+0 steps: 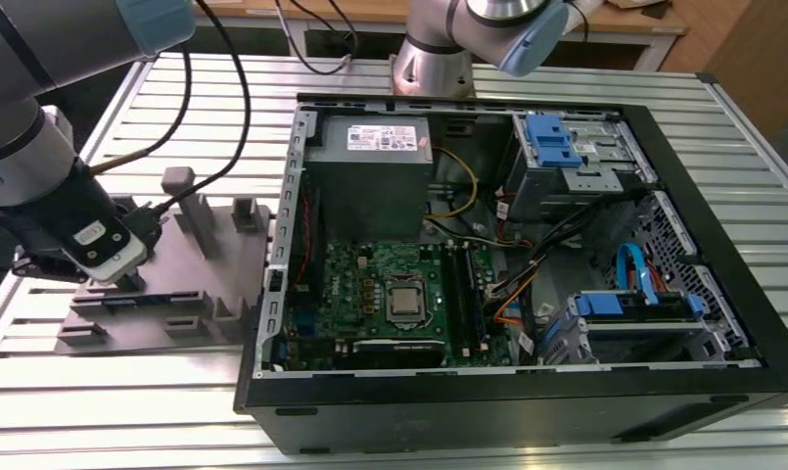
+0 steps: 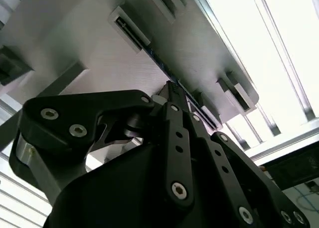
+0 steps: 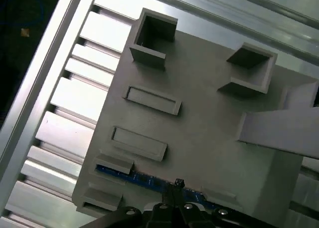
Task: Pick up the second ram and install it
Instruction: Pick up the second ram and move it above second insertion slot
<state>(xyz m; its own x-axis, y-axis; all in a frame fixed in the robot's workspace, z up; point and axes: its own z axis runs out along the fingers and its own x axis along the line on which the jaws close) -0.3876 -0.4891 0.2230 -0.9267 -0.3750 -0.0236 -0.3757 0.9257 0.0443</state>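
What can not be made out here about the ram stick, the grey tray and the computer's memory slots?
1. The second ram, first wrist view: the pincer covers its middle, and it stands edge-on in the grey tray, so its chips are hidden.
2. The grey tray, exterior view: the arm's wrist covers one corner.
3. The memory slots, exterior view: too small to tell filled from empty.

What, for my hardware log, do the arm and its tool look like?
In the exterior view the arm is a thick grey tube with light-blue joint caps and a silvery base; black cables run down to its wrist. In the second wrist view the tool is matt black, built of jointed links with silver screws.
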